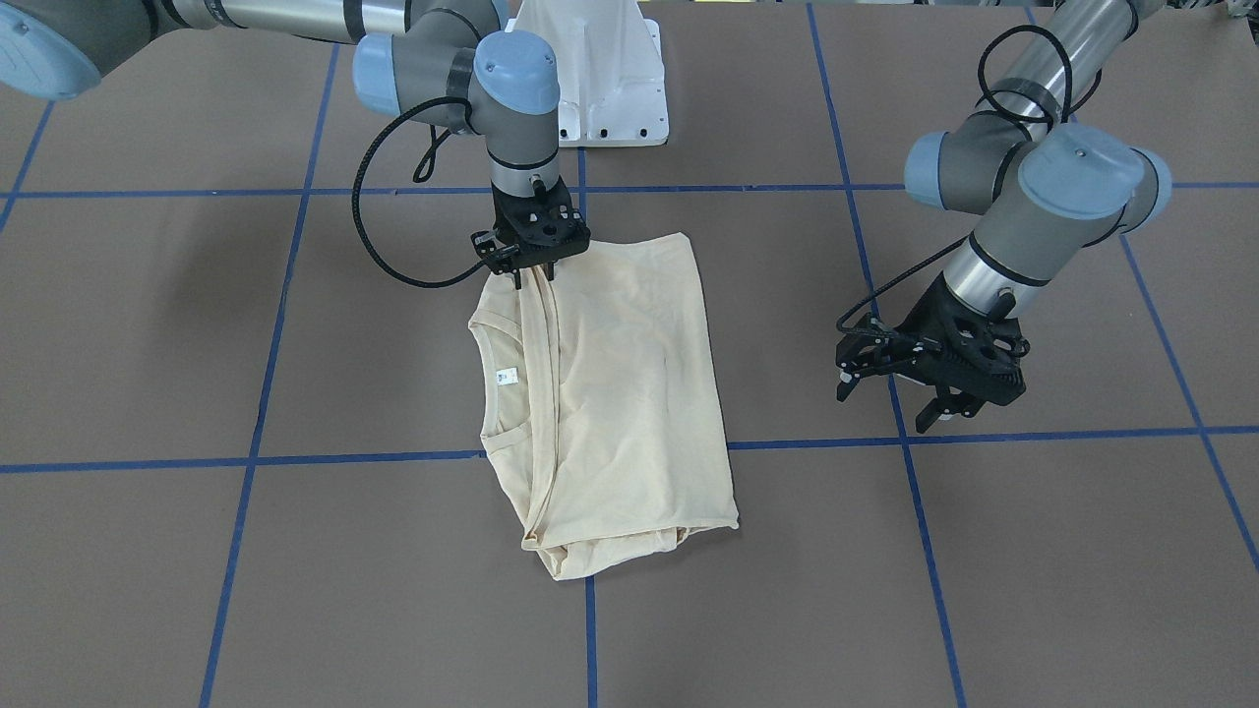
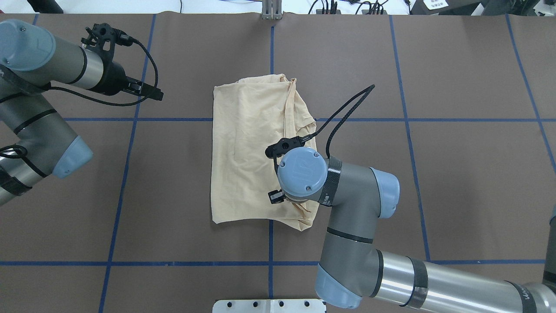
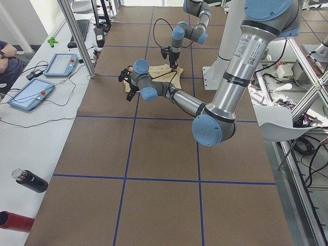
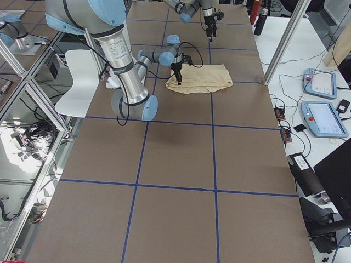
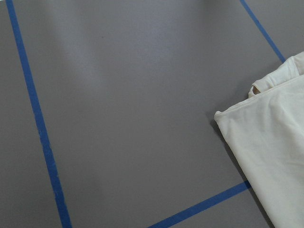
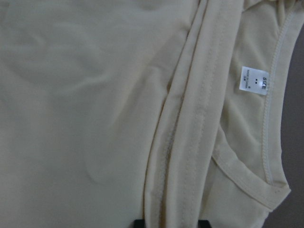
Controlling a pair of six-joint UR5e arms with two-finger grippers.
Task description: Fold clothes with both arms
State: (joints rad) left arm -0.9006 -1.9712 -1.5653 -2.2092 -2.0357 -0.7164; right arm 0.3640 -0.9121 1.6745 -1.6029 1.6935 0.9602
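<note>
- Brown table covering (image 1: 148,324), gridded with blue tape lines (image 1: 374,456), is spread under both arms. Near its middle the cream shirt (image 1: 629,393) lies folded into a rough rectangle across a crossing of the tape, with no print showing.
- The collar (image 1: 487,393) and the white neck label (image 1: 508,376) are left exposed on the robot's right side. They lie just beside a doubled stitched edge (image 6: 185,142) that runs the length of the fold.
- The right gripper (image 1: 534,275) is set at the end of that edge nearest the base. Its jaws are still apart, closing on the fabric, which is not yet gripped.
- The left gripper (image 1: 883,409) hangs well apart from the shirt on the opposite side, with its jaws spread and nothing held.
- The step in hand is judged to be the gripping of the edge.
- Any laying down after it would be done well if the edge were kept low and taut, lined up parallel with the far side, and let go only once the cloth rests flat.
- Thin fabric is likely to drag and bunch, so a slow, straight path is advised. The bunched corner (image 1: 556,556) at the operators' end could be pinned or smoothed by the free gripper.
</note>
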